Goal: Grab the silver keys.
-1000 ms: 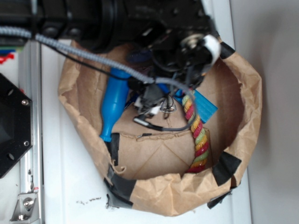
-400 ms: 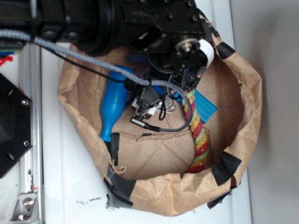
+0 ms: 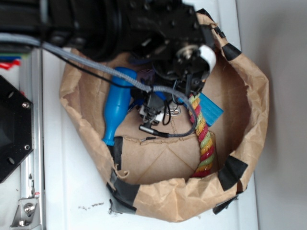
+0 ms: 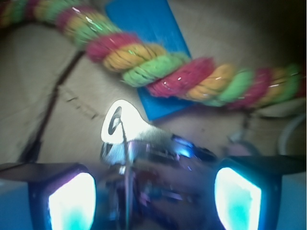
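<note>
Gripper (image 4: 153,196) spread wide, fingers either side of the silver keys (image 4: 139,143), nothing clamped, striped rope (image 4: 168,72) just beyond over blue card (image 4: 144,28), inside paper bag (image 3: 249,120)

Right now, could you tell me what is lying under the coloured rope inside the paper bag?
Under the coloured rope lies the flat blue card, resting on the brown paper bag floor. The middle of the card is covered where the rope crosses it. The silver keys lie beside the rope, not under it.
</note>
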